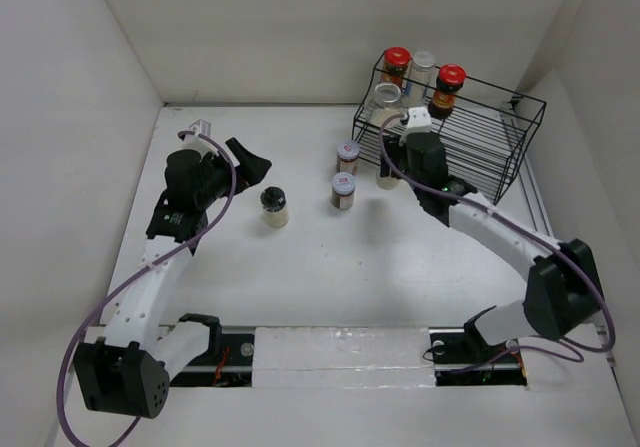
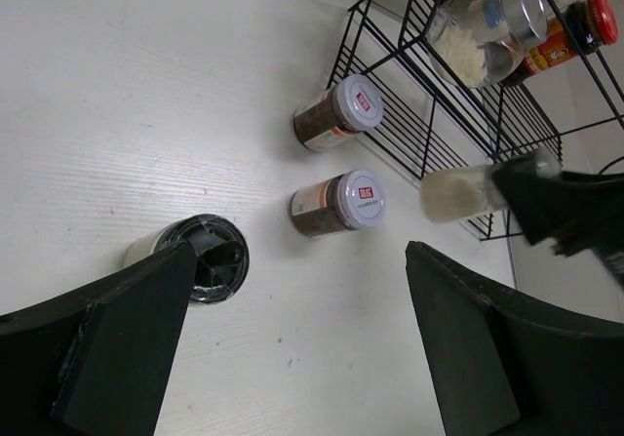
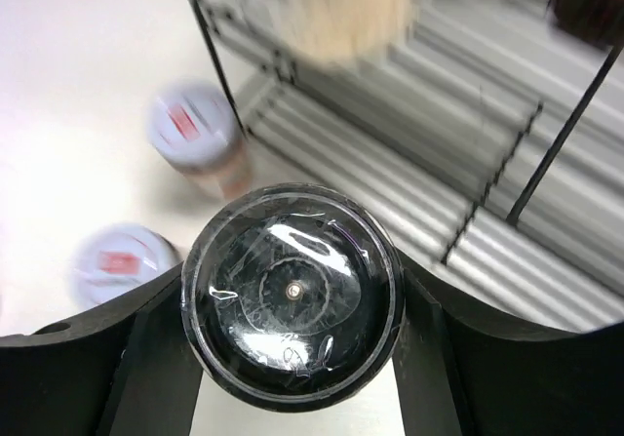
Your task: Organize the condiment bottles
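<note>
My right gripper is shut on a black-lidded jar of pale contents, just off the left front corner of the black wire rack. Both fingers press its sides below the lid. Two silver-lidded brown jars stand on the table to its left. Another black-lidded jar stands further left, below my left gripper, which is open and holds nothing. In the rack stand two red-lidded jars, a silver-lidded jar and a pale jar.
The rack fills the back right corner of the white table, close to the walls. White walls enclose the table on the left, back and right. The arms' bases sit on a rail at the near edge.
</note>
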